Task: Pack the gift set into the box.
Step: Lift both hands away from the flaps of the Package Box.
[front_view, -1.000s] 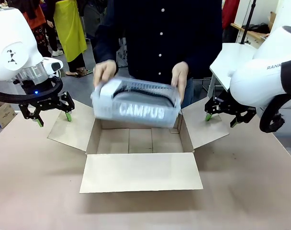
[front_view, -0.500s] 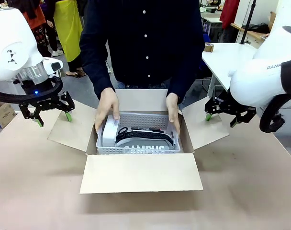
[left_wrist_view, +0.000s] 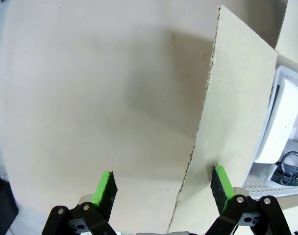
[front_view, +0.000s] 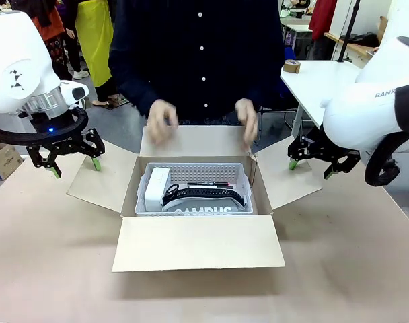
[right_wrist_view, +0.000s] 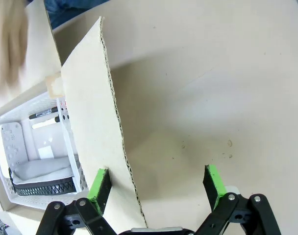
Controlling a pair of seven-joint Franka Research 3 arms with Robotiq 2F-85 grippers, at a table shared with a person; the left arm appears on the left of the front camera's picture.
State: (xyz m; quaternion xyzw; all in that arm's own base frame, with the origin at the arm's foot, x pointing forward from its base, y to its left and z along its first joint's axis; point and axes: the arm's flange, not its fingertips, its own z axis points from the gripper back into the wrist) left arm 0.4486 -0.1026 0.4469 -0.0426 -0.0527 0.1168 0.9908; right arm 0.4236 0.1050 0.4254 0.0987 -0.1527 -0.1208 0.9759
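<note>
Front camera faces across the box (front_view: 198, 243); wrist cameras overlook its flaps (left_wrist_view: 237, 107).

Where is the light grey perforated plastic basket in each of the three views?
Front view: the light grey perforated plastic basket is at the centre, inside the brown corrugated cardboard carton.
Left wrist view: at the right edge, beyond a carton flap.
Right wrist view: at the lower left, beyond a carton flap.
Shared landmark: the carton around it.

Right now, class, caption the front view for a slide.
Basket sits in the open box, a person's hands above; left pincer and right pincer open on either side.
</note>
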